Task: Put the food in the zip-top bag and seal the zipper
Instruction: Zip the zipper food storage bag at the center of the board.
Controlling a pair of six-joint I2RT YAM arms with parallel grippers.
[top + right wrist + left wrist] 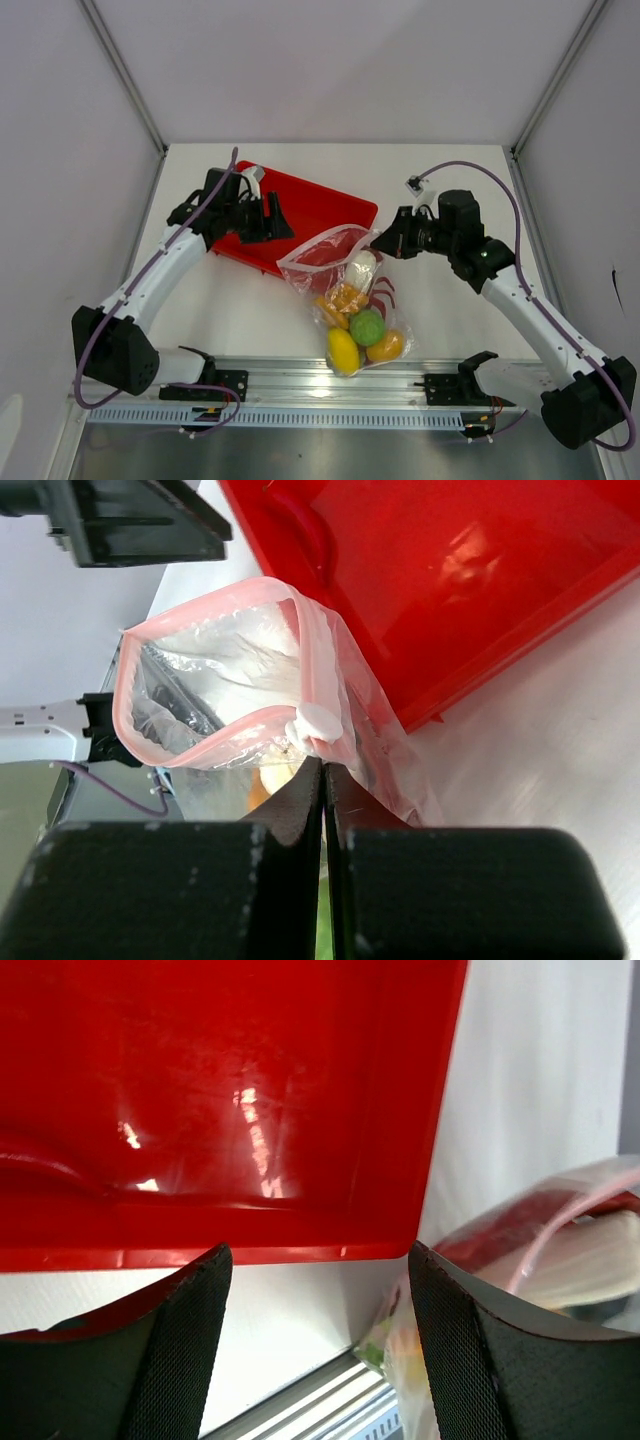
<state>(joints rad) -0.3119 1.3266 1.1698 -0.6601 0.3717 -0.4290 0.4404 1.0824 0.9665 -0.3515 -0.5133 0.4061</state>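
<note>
The zip-top bag (318, 262) is held up mid-table with its mouth open toward the red tray. The food is inside it: white leek (362, 266), orange ruffled piece (345, 297), green round fruit (367, 327), yellow oval fruits (343, 349) and red chillies (385, 292). The pink zipper (230, 730) gapes, with its white slider (320, 722) at the right corner. My right gripper (323, 765) is shut on the bag's edge just below the slider. My left gripper (320, 1250) is open and empty over the tray's near edge, beside the bag's left corner (560, 1250).
The red tray (320, 205) sits behind the bag, tilted, with a curved red thing showing in it; it also fills the left wrist view (200, 1080). An aluminium rail (330, 385) runs along the near edge. White walls enclose the table on three sides.
</note>
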